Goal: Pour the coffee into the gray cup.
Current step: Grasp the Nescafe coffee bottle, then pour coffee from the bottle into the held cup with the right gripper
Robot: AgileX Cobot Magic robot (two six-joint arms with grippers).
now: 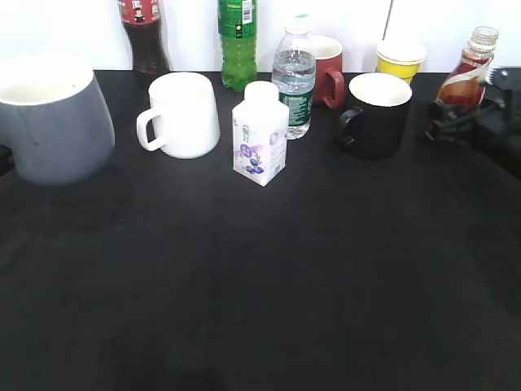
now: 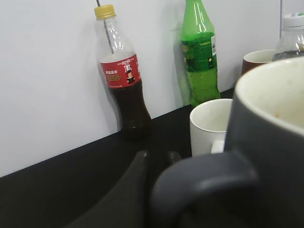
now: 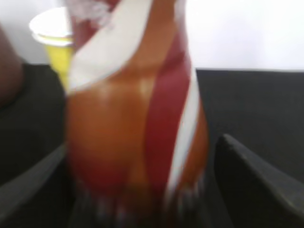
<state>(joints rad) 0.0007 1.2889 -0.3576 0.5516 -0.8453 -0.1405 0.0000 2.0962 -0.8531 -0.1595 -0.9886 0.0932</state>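
Observation:
The gray cup [image 1: 50, 122] is at the far left of the exterior view, with a shadow on the black cloth below it. In the left wrist view its body [image 2: 270, 142] and loop handle [image 2: 204, 178] fill the lower right, and my left gripper [image 2: 158, 156] is closed at the handle. The coffee bottle [image 1: 466, 75] is at the far right, tilted, with its clear neck at the top. My right gripper [image 1: 456, 116] is open around its lower body. In the right wrist view the bottle [image 3: 137, 118] is blurred between the two fingers [image 3: 142, 142].
A white mug [image 1: 183, 114], a small carton [image 1: 260, 138], a water bottle [image 1: 294, 77], a red mug [image 1: 327, 69], a black mug [image 1: 376, 114] and a yellow cup [image 1: 400, 59] stand mid-table. A cola bottle [image 1: 145, 37] and a green bottle [image 1: 238, 41] stand at the back wall.

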